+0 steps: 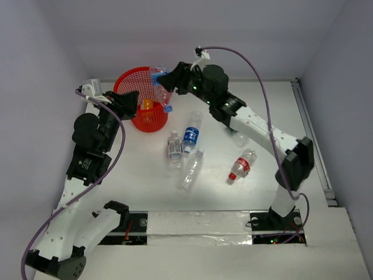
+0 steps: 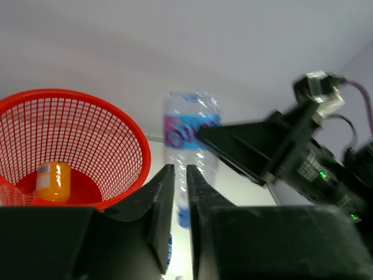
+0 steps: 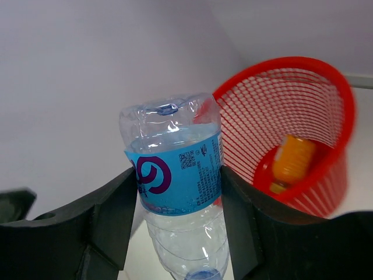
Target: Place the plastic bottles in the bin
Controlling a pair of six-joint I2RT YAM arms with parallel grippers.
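The top view looks down from behind, while both close wrist views share the bin (image 2: 108,146).

The bin (image 1: 133,84) is red plastic mesh, smooth and faintly glossy, with a solid, shiny floor. The blue-labelled bottle (image 3: 175,175) is thin clear plastic, crinkled and shiny, and its label is a glossy film. The black fingers (image 3: 111,216) on either side of it look like matt plastic. The bottles (image 1: 190,170) at the centre of the table (image 1: 140,186) are clear, glossy plastic. The table itself is matt white and smooth.
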